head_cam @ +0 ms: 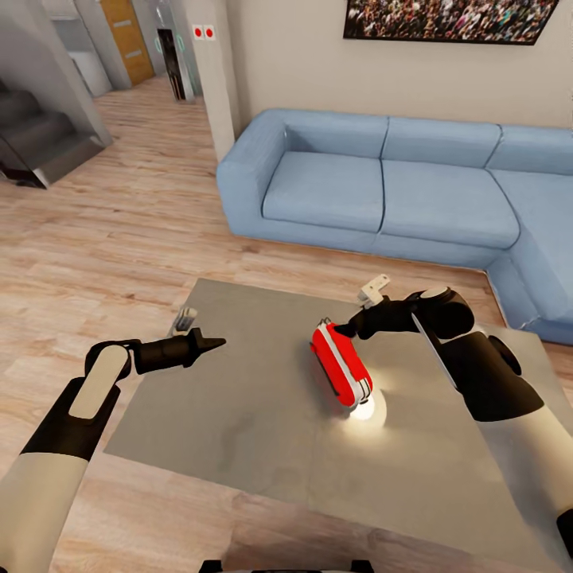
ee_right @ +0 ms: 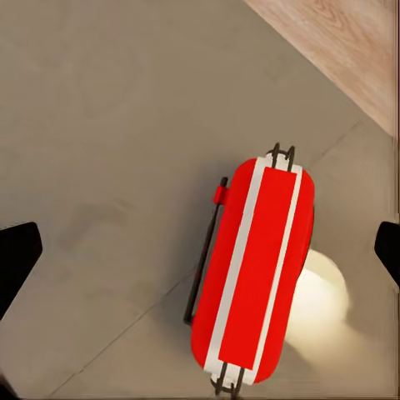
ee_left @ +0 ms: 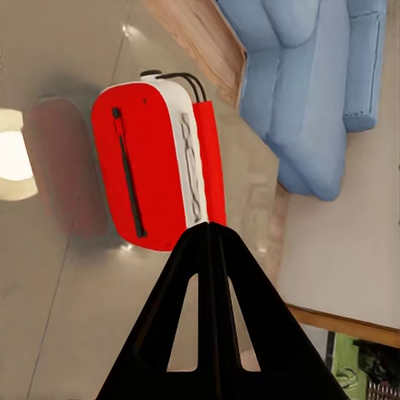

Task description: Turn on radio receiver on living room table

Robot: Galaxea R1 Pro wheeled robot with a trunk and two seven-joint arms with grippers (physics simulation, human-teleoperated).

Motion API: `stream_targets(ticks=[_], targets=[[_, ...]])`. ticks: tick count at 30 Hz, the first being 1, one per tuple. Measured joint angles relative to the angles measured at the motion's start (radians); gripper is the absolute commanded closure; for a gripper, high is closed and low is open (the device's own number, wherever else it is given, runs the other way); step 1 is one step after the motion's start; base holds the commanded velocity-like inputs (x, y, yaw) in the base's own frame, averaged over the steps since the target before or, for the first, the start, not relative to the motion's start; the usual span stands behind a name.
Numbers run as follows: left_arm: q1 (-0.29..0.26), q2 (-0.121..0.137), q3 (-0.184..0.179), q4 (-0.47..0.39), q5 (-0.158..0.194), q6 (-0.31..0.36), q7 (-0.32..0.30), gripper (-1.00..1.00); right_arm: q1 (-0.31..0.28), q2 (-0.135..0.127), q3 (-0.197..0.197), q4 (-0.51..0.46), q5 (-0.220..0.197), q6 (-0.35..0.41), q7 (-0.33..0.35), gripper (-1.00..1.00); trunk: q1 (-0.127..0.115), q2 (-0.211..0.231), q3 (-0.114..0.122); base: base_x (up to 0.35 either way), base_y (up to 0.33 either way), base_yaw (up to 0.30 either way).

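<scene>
The right gripper [head_cam: 344,326] hangs at the radio receiver's [head_cam: 341,365] far end, fingers [ee_right: 18,257] spread wide and holding nothing, the arm bent in from the right. The radio receiver lies near the middle of the table [head_cam: 239,414], beside a bright reflection. The left gripper [head_cam: 216,343], fingers pressed together, points at the radio receiver from well apart. Behind the table stands the blue sofa [head_cam: 382,183].

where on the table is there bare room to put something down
The table is bare from the left gripper across to the radio receiver, and along the near edge. It is crowded only at the radio, where the right gripper hangs.
</scene>
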Motion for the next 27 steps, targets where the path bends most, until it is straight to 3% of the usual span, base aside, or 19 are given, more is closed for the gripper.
stream_targets(ticks=[2,3,7,10,14,18,22,25,27], targets=[[0.000,0.004,0.000,0.001,0.000,0.000,0.000,1.00,0.000,-0.009,0.000,0.000,0.000,0.000,0.000,-1.00,0.000,0.000,0.003,0.000,0.000,0.000],[0.000,0.022,-0.001,0.001,-0.001,0.000,0.000,1.00,0.000,-0.020,0.000,0.000,0.000,0.000,0.000,-1.00,0.000,0.000,0.005,0.000,0.000,0.000],[0.000,0.044,-0.003,-0.002,0.002,0.002,-0.002,1.00,0.000,-0.035,0.000,0.000,-0.013,0.000,0.000,-1.00,0.000,0.000,0.011,0.000,0.000,0.000],[0.000,0.059,-0.005,0.000,0.003,0.002,-0.002,1.00,0.001,-0.063,0.000,0.000,-0.029,0.000,0.000,-1.00,0.000,0.000,0.016,0.000,0.000,0.000],[0.003,0.064,-0.009,0.047,0.002,0.002,0.000,1.00,-0.002,-0.137,0.000,-0.001,-0.052,0.000,0.000,-1.00,0.000,0.000,0.022,0.000,0.000,0.000],[0.058,0.073,-0.010,0.076,-0.010,0.002,0.000,1.00,0.027,-0.195,-0.001,0.000,-0.056,0.000,-0.001,-1.00,0.000,0.000,0.028,0.000,0.000,0.000],[0.166,0.091,-0.011,0.075,-0.063,-0.001,-0.010,1.00,0.094,-0.247,-0.002,0.000,-0.058,0.000,0.000,-1.00,0.000,0.000,0.035,0.000,0.000,0.000],[0.268,0.100,-0.011,0.067,-0.103,-0.005,-0.038,1.00,0.180,-0.296,-0.003,-0.018,-0.058,0.000,0.001,-1.00,0.000,0.000,0.039,0.000,0.000,0.000],[0.305,0.101,-0.011,0.066,-0.124,-0.007,-0.046,1.00,0.221,-0.319,-0.003,-0.026,-0.059,0.000,0.001,-1.00,0.000,0.000,0.043,0.000,0.000,0.000]])
